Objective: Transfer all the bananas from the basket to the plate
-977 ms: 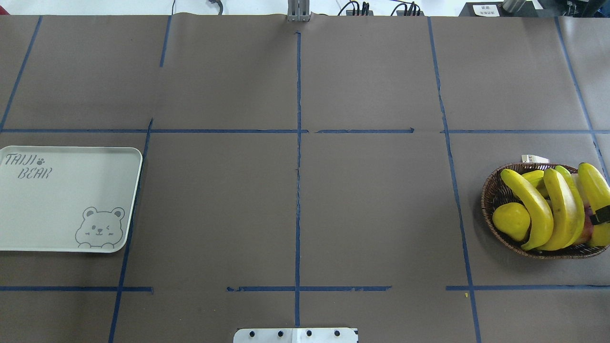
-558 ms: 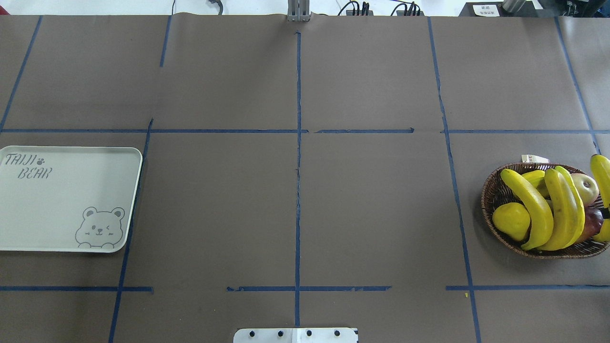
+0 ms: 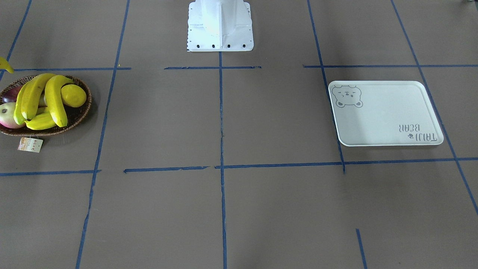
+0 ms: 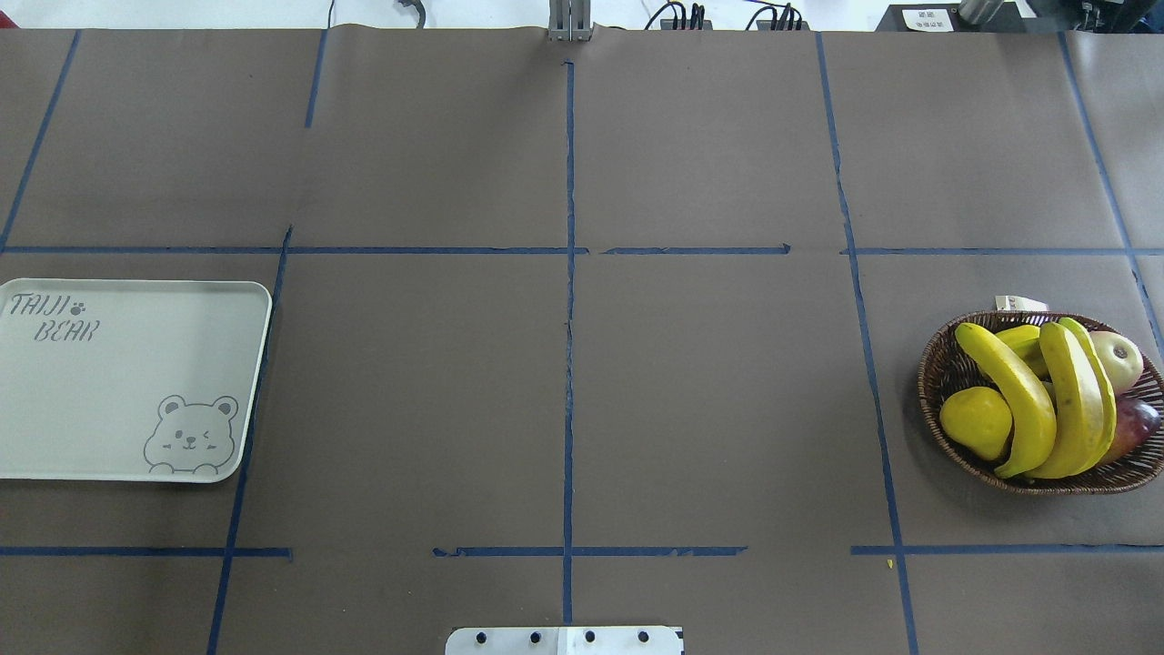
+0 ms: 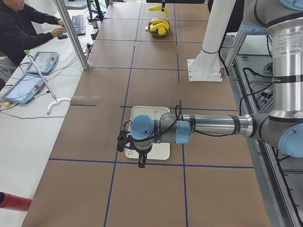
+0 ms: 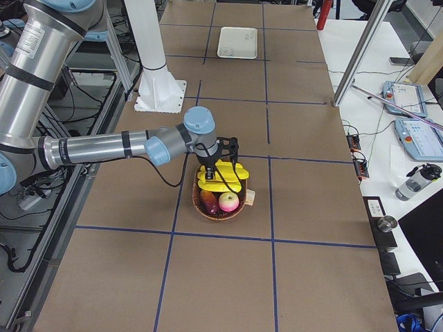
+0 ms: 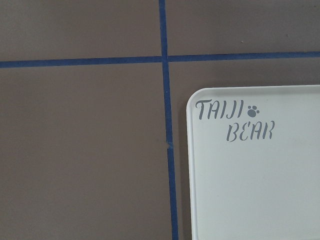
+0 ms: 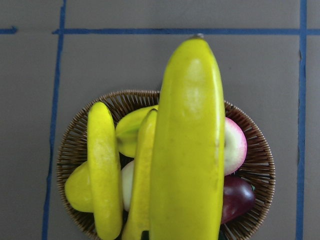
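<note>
Over the basket (image 4: 937, 382) at right, your right gripper (image 6: 220, 166) clamps a banana (image 8: 190, 150); you cannot tell the jaws of the left gripper (image 5: 140, 161), above the plate (image 4: 109, 382).

The basket (image 3: 80, 114) sits at the bench's end on the robot's right, holding bananas (image 3: 56, 99) laid across a lemon (image 3: 73, 95), an apple (image 3: 6, 116) and a dark red fruit (image 3: 11, 93), with its paper tag (image 3: 30, 144) lying on the operators' side. A yellow tip (image 3: 5, 65) pokes in at that same end, cut off by the frame. The plate (image 3: 384, 119) lies bare toward the opposite end, and the white robot base (image 3: 220, 26) stands at the middle of the robot-side edge.
</note>
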Motion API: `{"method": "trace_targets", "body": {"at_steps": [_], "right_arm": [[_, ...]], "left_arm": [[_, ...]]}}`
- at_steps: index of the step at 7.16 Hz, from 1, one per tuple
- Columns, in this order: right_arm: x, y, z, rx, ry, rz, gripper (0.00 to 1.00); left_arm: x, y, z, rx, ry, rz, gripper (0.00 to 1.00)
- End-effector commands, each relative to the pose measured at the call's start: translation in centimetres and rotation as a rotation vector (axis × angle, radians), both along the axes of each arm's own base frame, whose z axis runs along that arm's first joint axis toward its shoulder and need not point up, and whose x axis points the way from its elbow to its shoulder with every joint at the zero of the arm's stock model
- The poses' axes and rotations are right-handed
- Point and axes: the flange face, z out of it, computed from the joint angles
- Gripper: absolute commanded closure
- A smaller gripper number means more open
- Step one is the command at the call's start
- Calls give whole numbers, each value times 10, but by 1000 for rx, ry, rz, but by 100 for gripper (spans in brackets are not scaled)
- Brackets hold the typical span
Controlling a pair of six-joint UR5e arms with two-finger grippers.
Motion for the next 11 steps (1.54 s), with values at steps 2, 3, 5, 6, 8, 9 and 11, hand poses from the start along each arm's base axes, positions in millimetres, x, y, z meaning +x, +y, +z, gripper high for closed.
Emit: {"method": "trace_targets", "body": {"at_steps": [2, 3, 5, 6, 8, 9, 11], "right_arm": [[-35, -64, -144, 83, -22, -82, 100], [-74, -89, -180, 131, -45, -139, 100], [-181, -92, -267, 9, -125, -92, 99], [-221, -81, -301, -12, -135, -45, 99], [-265, -53, -325, -6, -269, 53, 98], [-283, -40, -332, -21, -316, 110, 98], [-318, -8, -346, 6, -395, 94, 98]], "left_arm": [[0, -6, -14, 21, 1, -6, 0], [1, -10, -32, 35, 6, -21, 0], [34, -41, -102, -6, 98, -82, 0], [67, -62, -132, -13, 127, -84, 0], [140, -76, -166, 54, 220, -116, 2], [175, -78, -193, 61, 292, -192, 2], [279, -94, -300, -142, 457, -272, 5]]}}
